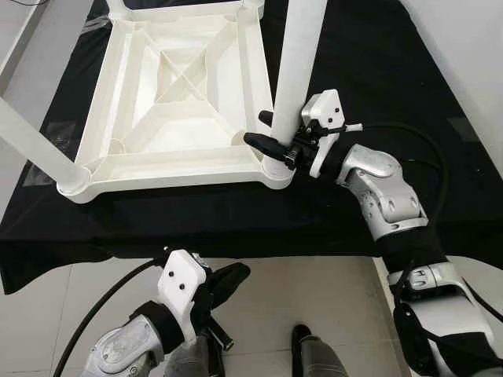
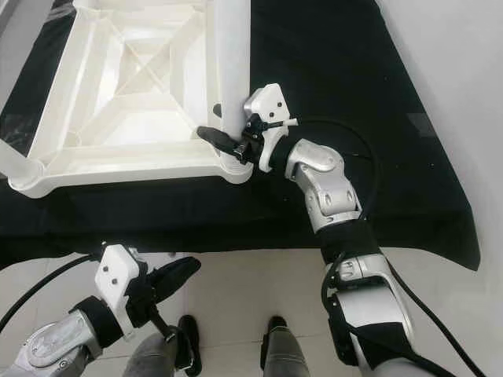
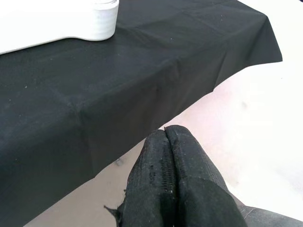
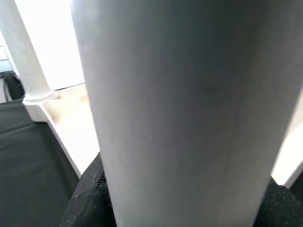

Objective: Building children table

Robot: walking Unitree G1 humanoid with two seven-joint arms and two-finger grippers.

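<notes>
Fingers of my right gripper [image 1: 271,132] clasp the white leg [image 1: 299,75] low down, just above its socket at the near right corner of the upturned tabletop [image 1: 177,94]; to seat it well I judge I should keep it upright and press straight down. My left gripper [image 1: 228,283] hangs idle, fingers pressed together, below the table edge. A black cloth [image 1: 369,63] covers the table, over a pale tiled floor [image 1: 314,290].
</notes>
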